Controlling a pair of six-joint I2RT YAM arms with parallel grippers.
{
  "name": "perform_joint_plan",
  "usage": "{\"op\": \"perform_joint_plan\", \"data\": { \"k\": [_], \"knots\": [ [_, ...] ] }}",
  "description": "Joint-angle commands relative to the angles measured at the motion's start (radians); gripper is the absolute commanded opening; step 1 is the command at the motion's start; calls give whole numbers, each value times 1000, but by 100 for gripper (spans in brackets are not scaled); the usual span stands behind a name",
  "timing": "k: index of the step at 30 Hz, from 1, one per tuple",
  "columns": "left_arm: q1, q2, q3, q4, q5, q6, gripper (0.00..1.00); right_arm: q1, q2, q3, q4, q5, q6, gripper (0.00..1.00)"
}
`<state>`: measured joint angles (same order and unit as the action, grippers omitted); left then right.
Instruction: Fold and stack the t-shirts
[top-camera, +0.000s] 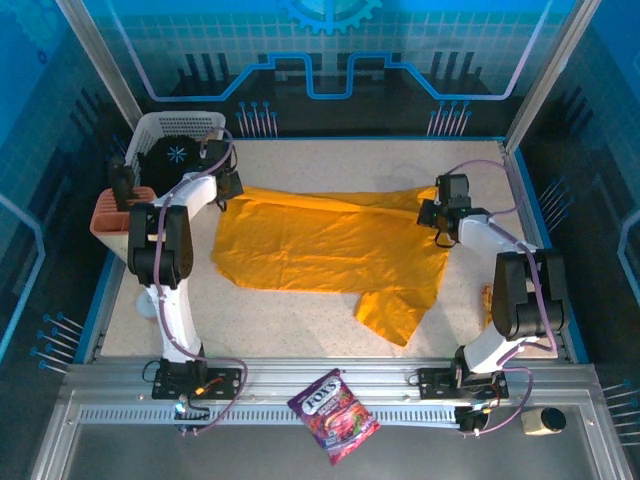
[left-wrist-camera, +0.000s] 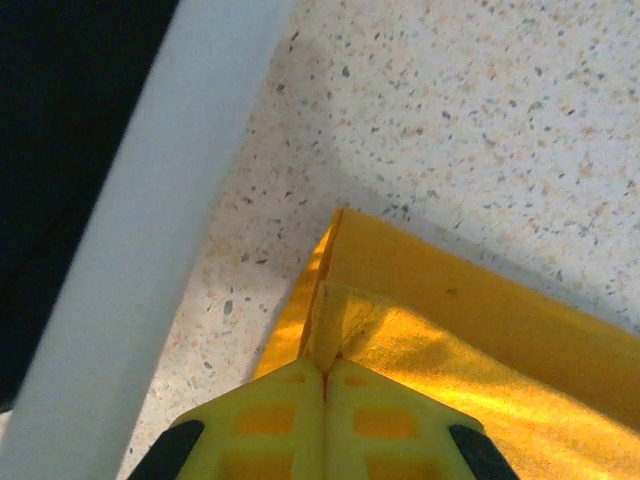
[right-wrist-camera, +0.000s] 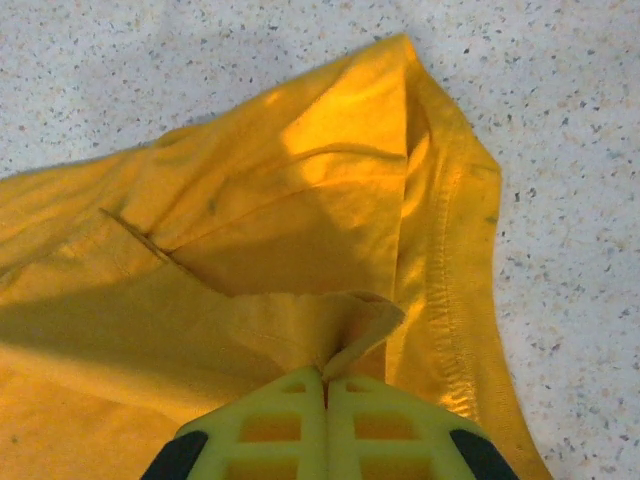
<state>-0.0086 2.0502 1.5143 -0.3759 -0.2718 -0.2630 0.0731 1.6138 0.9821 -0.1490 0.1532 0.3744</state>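
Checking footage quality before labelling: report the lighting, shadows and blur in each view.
Top external: even light, blue cast on the surroundings, t-shirt sharp. Left wrist: white rim smeared out of focus, soft shadow beside it on the table, left end effector crisp. Right wrist: bright patch on the upper fold, dark shadow band below, right end effector and stitching in focus.

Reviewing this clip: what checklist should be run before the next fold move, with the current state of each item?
1. Left pincer shut on the t-shirt edge: ok.
2. Right pincer shut on a pinch of fabric: ok.
3. t-shirt lying flat between both grips: not ok, its near-right part is bunched.
4. Gap between the white basket and the left pincer: cannot tell.
5. Candy packet off the fabric: ok.
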Motion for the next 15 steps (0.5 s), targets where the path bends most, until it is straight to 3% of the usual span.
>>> {"op": "perform_joint_plan", "data": {
  "k": [1,6,8,15],
  "knots": [
    [10,-57,-32,-14,-22,-7,0,20,2,-8,6,10,18,0],
    [10,-108,-99,0,-37,-31,30,24,9,5,-103,-18,49,0],
    [10,-139,-129,6,-39,-40,35,24,10,3,-149,-37,69,0],
    [9,-280,-220,12,-46,-77,51,24,9,-46,-234,-107,119,26]
  ]
}}
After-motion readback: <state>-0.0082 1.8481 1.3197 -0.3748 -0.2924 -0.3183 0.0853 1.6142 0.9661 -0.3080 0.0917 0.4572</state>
